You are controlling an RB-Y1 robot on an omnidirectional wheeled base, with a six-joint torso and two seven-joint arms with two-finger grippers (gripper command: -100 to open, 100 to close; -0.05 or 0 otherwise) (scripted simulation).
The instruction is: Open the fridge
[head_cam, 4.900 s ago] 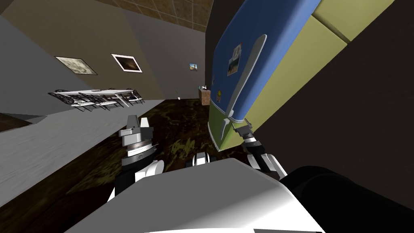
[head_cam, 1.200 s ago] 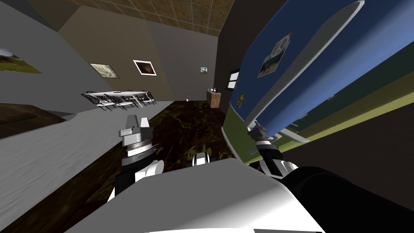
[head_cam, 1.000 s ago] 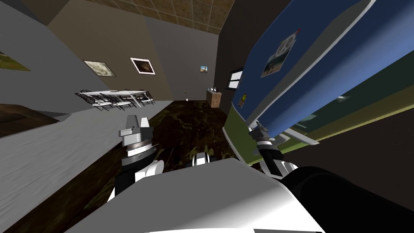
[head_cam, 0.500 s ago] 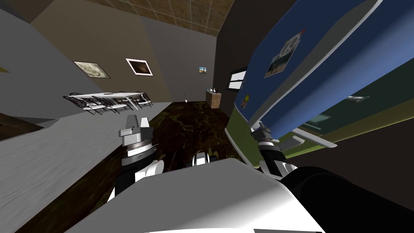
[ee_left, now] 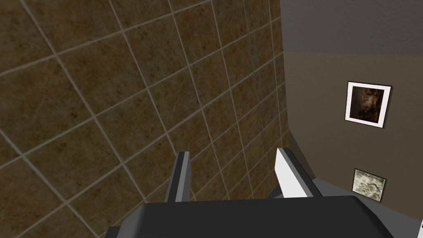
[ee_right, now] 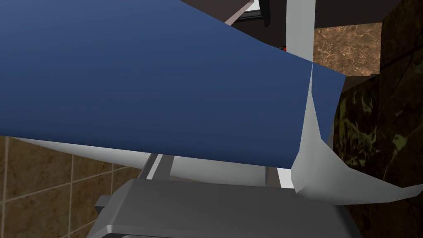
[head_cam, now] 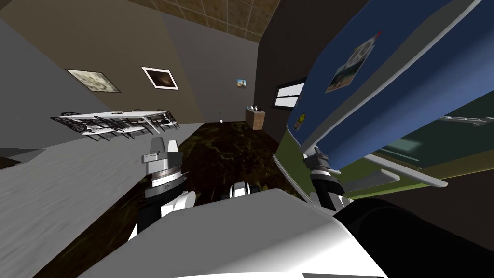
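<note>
1. Position: found the fridge [head_cam: 434, 140] close on the right, its blue door [head_cam: 419, 77] swung well off the cabinet, with pale shelves [head_cam: 405, 169] and a dim green interior showing past the door's edge. Saw the green lower front [head_cam: 291, 166] beneath, seemingly shut.
2. Had the right gripper [head_cam: 316, 155] at the lower end of the pale handle [ee_right: 322, 165], tucked under the door's bottom corner. Could not tell whether clamped on the handle or only hooked behind it, with the contact hidden behind the blue panel.
3. Had the left gripper [head_cam: 162, 147] raised and idle, well apart from the fridge, above the dark floor [head_cam: 226, 145]. Saw its fingers [ee_left: 289, 173] spread wide with nothing between them.
4. Judged the opening well along, though perhaps short of full swing.
5. Feared a slip first, from pulling straight back rather than along the door's arc and so dragging the grip off the handle's tapered tip; worse with a mere hook.
6. Feared a collision next, from swinging the door further without backing the base away, given the panel so near the right forearm [head_cam: 327, 189].
7. Reckoned on a strained wrist too, from failing to turn the hand with the door, and on the door drifting back toward the cabinet after an early release.
</note>
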